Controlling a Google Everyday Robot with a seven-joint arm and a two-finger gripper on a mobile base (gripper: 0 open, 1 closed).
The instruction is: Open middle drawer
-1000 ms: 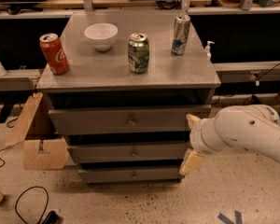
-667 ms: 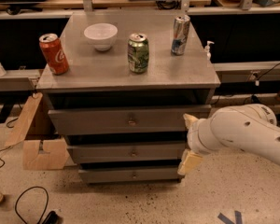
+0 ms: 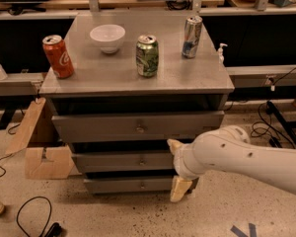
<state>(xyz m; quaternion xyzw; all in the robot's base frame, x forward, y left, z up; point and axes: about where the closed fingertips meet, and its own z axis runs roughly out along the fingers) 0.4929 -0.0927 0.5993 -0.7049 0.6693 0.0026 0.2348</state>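
Observation:
The middle drawer is the second of three grey metal drawers in the cabinet, with a small round knob at its centre. Its front sits level with the drawer below and looks closed. My gripper is on a white arm that comes in from the right. It is in front of the right part of the middle drawer's front, just right of the knob. Its two cream fingers stand apart, one above the other, with nothing between them. The arm hides the drawer's right end.
On the cabinet top stand a red cola can, a white bowl, a green can and a silver can. The top drawer and the bottom drawer flank the middle one. A cardboard box stands on the floor at the left, and cables lie nearby.
My gripper has moved left and down, from the cabinet's right edge towards the middle drawer's knob. The drawers and cans have not moved.

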